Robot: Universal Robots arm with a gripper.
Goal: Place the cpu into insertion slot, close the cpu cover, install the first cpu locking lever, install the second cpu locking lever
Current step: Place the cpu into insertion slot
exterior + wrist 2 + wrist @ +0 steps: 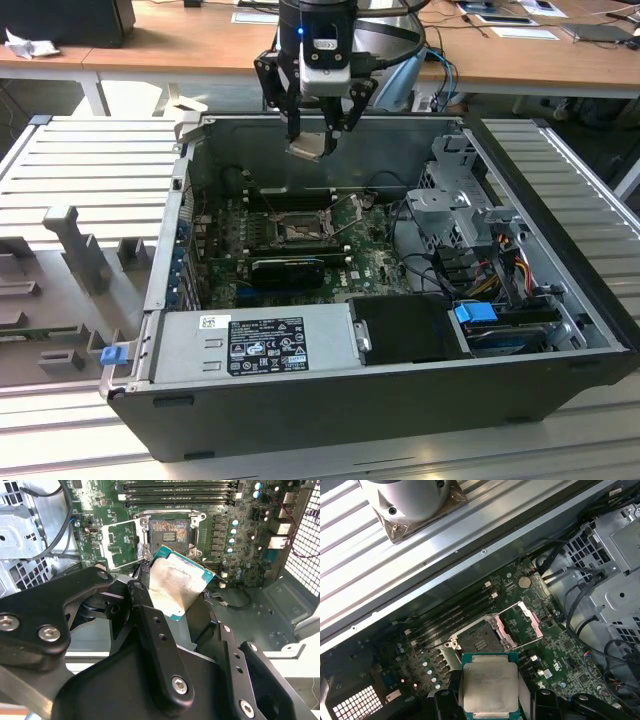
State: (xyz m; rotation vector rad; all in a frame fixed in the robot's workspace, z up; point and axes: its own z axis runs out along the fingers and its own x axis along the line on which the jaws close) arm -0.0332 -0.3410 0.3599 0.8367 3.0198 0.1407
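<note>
gripper (pixel 318 140) clamped on the cpu (pixel 307 147), held above the case (pixel 300 425); insertion slot (pixel 300 232) at its six o'clock, seemingly empty; cpu cover (pixel 522 625) open; all four steps remain

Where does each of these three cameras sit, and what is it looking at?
Exterior view: off the arm, looking down into the computer case; end effector holds the cpu.
First wrist view: on the arm, facing the insertion slot; end effector's edge shows.
Second wrist view: on the arm, behind the end effector's black links.
Both wrist views share the cpu and insertion slot.
</note>
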